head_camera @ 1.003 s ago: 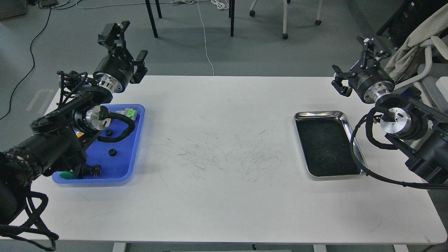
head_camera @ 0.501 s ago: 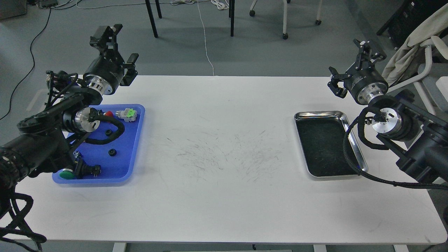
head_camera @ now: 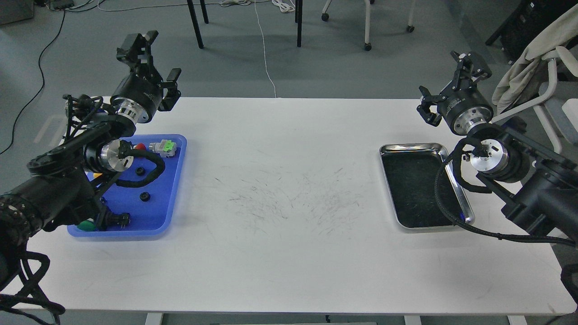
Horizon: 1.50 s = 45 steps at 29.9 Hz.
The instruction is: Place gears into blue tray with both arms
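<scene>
The blue tray (head_camera: 174,180) lies at the table's left side. Two small black gears (head_camera: 145,197) (head_camera: 140,171) rest on its floor, among push-buttons with green (head_camera: 168,146) and red (head_camera: 140,146) caps. My left gripper (head_camera: 154,61) is raised above the tray's far end, beyond the table's back edge, open and empty. My right gripper (head_camera: 447,77) hangs open and empty over the far right of the table, behind the steel tray (head_camera: 426,147). My left forearm covers part of the blue tray.
The steel tray with a dark inside holds nothing that I can see. Another green-capped button (head_camera: 85,225) lies at the blue tray's near left corner. Chair legs and cables stand on the floor behind the table; a chair with cloth is at the right.
Over the last second the left gripper swung left, uncovering the red button. The right gripper drifted left toward the table. Both stayed open.
</scene>
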{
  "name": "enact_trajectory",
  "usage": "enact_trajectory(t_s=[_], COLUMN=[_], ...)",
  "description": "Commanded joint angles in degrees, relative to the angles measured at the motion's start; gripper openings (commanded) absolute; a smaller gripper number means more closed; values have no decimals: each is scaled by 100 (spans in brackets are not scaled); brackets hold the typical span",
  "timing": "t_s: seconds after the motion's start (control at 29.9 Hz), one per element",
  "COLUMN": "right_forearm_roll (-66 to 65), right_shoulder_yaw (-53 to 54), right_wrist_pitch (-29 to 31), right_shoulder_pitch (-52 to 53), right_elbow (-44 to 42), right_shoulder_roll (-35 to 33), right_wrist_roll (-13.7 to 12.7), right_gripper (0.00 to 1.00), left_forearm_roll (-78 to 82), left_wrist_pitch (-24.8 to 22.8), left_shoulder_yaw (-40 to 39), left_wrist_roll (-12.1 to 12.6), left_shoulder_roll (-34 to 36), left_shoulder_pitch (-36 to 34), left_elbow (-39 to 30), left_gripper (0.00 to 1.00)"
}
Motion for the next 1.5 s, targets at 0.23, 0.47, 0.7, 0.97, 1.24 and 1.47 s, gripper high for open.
enact_trajectory(t_s=[0.23,0.47,0.7,0.97,1.24,1.47], right_forearm_roll=[4,4,-22,-40,-75,-215], right_shoulder_yaw=[-6,-103,-129,-94,-32,-331], right_wrist_pitch=[-195,-195,-72,-81,-2,25], right_shoulder_pitch=[5,-3,-39,-39,23,119], right_elbow=[57,57,250,303,400,348], right_shoulder_roll=[-58,-102,-163,-347,-278,-119], right_wrist_roll=[-44,-53,-35,-17,9,18], right_gripper=[98,98,98,98,99,99], left_forearm_roll=[67,76,67,58,23,40], left_wrist_pitch=[48,39,48,48,39,21], left_shoulder_yaw=[222,222,222,213,125,204], left_wrist_roll=[0,0,0,0,0,0], left_shoulder_roll=[57,127,101,74,74,48], left_shoulder_pitch=[-13,13,22,22,-48,-92], left_elbow=[-68,-104,-77,-60,-42,89], left_gripper=[99,99,99,99,99,99])
